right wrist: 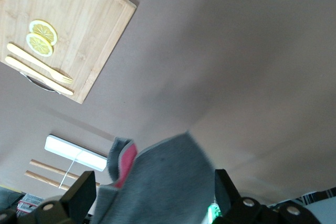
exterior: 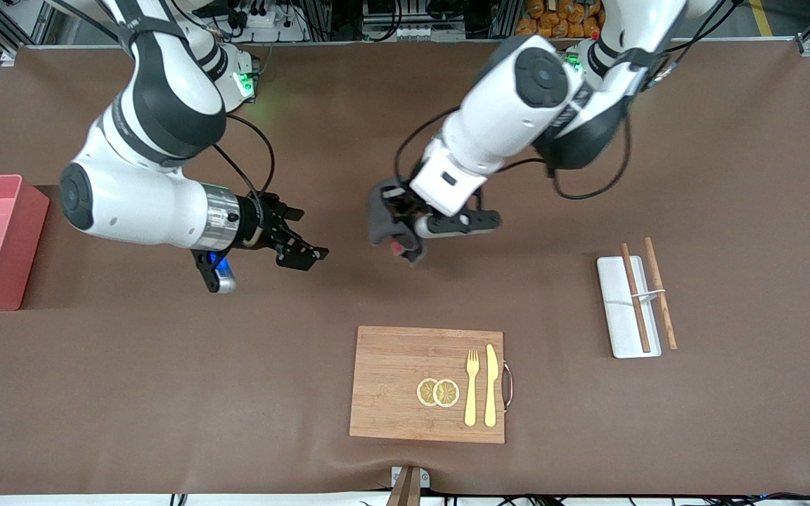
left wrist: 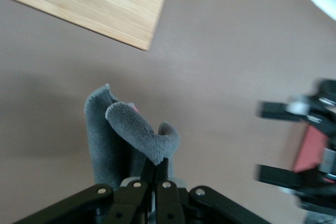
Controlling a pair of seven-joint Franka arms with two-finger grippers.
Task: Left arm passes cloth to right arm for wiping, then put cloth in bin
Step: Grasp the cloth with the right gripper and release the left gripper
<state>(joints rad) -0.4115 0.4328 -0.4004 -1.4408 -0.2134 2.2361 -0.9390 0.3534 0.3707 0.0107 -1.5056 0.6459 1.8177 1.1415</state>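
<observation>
My left gripper (exterior: pixel 399 213) is shut on the charcoal-grey cloth (exterior: pixel 385 223) and holds it over the bare brown table, near the middle. In the left wrist view the closed fingertips (left wrist: pixel 156 165) pinch a fold of the cloth (left wrist: pixel 118 135), which shows a pink patch. My right gripper (exterior: pixel 309 254) is open and empty, beside the cloth toward the right arm's end, a short gap away and pointing at it. In the right wrist view the cloth (right wrist: pixel 157 182) fills the space between that gripper's spread fingers (right wrist: pixel 79 196). The pink bin (exterior: pixel 25 211) stands at the right arm's end of the table.
A wooden board (exterior: pixel 391 379) with lemon slices (exterior: pixel 438 392), a fork and a knife lies nearer the front camera than the grippers. A white tray (exterior: pixel 616 316) with chopsticks (exterior: pixel 635 295) lies toward the left arm's end.
</observation>
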